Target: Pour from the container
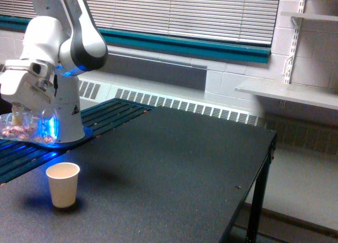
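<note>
While gripper clamps clear plastic container, pinkish bits inside.

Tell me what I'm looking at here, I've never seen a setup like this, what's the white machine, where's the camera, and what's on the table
The white machine is a robot arm, bolted by its base to a slatted platform at the exterior view's left. There is only one picture of this moment, taken by a camera standing off the arm and looking across the scene.

At the arm's end is its gripper, a clamp that works like a hand. It holds a clear container with small brownish-pink bits inside, lit blue by a light on the robot. The container hangs in the air, tipped to one side. The fingers are too hidden to see clearly.

On the dark table stands one small cream paper cup, upright, below the container and a little toward the exterior view's right. Behind are window blinds, a radiator grille and wall shelves.
</note>
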Robot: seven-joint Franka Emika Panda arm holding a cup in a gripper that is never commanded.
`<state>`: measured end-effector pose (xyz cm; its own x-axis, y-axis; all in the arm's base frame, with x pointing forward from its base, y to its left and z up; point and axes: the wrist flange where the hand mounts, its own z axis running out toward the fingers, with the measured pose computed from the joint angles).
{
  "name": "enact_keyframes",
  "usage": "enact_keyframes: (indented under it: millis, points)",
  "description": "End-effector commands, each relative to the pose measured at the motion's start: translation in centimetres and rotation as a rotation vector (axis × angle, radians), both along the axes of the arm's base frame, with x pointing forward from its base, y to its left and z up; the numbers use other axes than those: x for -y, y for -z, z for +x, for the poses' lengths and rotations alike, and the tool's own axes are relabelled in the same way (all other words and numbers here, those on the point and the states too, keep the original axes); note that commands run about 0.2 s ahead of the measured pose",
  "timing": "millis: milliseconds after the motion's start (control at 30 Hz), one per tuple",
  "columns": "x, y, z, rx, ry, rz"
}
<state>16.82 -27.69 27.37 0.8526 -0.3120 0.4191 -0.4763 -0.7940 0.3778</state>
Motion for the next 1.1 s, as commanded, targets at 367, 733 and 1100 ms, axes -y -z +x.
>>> enact_keyframes:
  millis: [367, 733, 1100]
  points:
    - [-0.3, 1.3, 0.7, 0.003, 0.083, -0.044]
    - [0.0, 1.8, 1.2, -0.020, 0.064, -0.077]
    - [0.6, 2.1, 1.2, -0.038, 0.056, -0.113]
